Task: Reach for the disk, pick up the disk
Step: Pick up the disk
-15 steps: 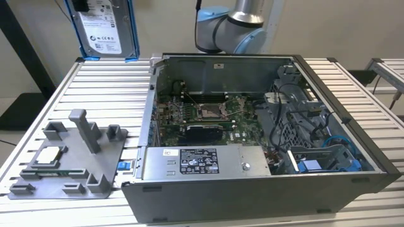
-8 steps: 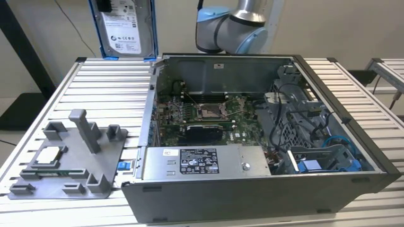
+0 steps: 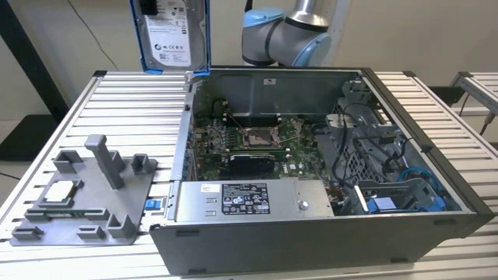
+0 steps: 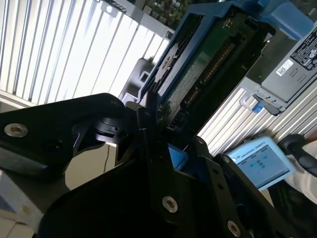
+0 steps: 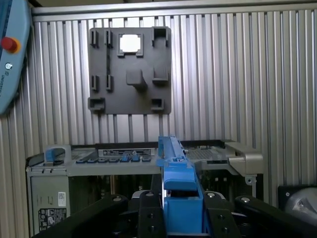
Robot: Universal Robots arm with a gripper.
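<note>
we find our black gripper (image 5: pixel 181 210) clamped on one end of the disk (image 3: pixel 172 35), a rectangular silver-gray metal hard drive in a blue plastic bracket, which hangs long axis upright, straight out from the jaws, high above the ribbed metal table (image 3: pixel 116 105).

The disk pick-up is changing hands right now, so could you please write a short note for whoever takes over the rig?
Gripper: shut on the disk, clamping its blue-framed edge.
Disk: held upright in the air above the table, by the back corner of the open computer case, label facing the exterior view.
Done: reach and pick-up, by the look of it.
Left: nothing of this task.
</note>
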